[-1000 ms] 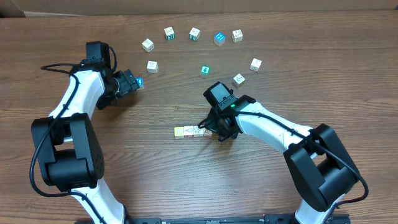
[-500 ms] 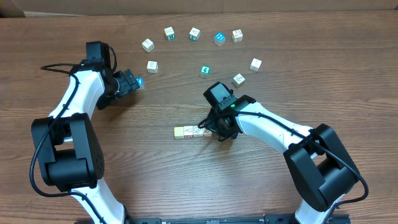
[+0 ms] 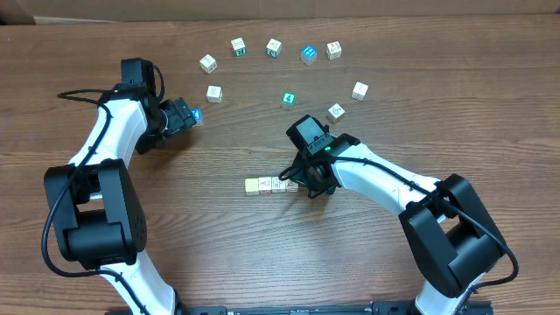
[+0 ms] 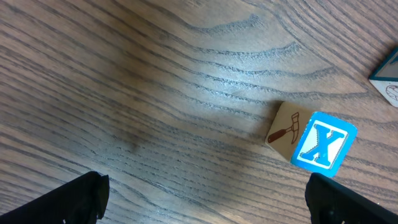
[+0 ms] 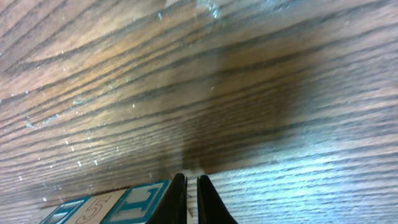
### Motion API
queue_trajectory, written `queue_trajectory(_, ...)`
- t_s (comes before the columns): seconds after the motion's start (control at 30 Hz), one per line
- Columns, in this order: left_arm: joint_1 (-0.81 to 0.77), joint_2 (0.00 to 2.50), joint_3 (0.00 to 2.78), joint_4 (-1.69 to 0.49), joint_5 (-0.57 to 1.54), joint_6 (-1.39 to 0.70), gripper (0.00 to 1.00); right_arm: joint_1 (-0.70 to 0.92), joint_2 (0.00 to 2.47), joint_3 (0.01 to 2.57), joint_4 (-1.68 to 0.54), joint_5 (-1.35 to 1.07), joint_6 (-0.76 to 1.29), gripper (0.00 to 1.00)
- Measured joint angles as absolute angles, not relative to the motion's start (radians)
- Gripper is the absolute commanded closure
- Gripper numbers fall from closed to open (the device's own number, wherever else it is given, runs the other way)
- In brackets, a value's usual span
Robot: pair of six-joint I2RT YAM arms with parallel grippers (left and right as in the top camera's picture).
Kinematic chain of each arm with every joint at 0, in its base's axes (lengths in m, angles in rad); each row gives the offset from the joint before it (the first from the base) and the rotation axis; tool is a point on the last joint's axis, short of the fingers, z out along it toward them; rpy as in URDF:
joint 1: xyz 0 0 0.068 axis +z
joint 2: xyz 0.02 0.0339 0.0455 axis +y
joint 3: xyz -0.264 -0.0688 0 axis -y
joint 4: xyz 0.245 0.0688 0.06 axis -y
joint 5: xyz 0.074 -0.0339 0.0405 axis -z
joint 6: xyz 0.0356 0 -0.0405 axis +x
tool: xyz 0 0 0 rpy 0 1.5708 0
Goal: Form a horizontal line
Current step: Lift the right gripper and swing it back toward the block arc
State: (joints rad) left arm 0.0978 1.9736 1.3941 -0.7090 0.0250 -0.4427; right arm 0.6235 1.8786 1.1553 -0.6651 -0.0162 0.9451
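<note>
The horizontal line [image 3: 267, 185] lies mid-table: a pale yellow cube [image 3: 252, 185] at its left end, then whitish cubes [image 3: 279, 185] touching side by side. My right gripper [image 3: 298, 181] is shut at the row's right end, fingertips down at the table and hiding whatever is under them. In the right wrist view the shut gripper [image 5: 192, 178] stands right beside a teal-framed letter face [image 5: 140, 200], with a "5" face [image 5: 93, 210] further left. My left gripper [image 3: 187, 115] is open and holds nothing. A blue X cube [image 4: 314, 141] lies ahead of its right finger [image 4: 339, 202].
Several loose cubes form an arc at the back, from a white one [image 3: 207, 62] past a bright blue one [image 3: 308, 54] to a white one [image 3: 360, 90]. A teal cube [image 3: 288, 99] and a whitish cube [image 3: 336, 111] lie just behind my right arm.
</note>
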Motion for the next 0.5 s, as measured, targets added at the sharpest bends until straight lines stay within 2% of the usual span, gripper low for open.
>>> queue_trajectory(0.5, 0.098, 1.973, 1.394, -0.709, 0.025, -0.443, 0.01, 0.504, 1.879, 1.155, -0.657, 0.031, 0.943, 0.95)
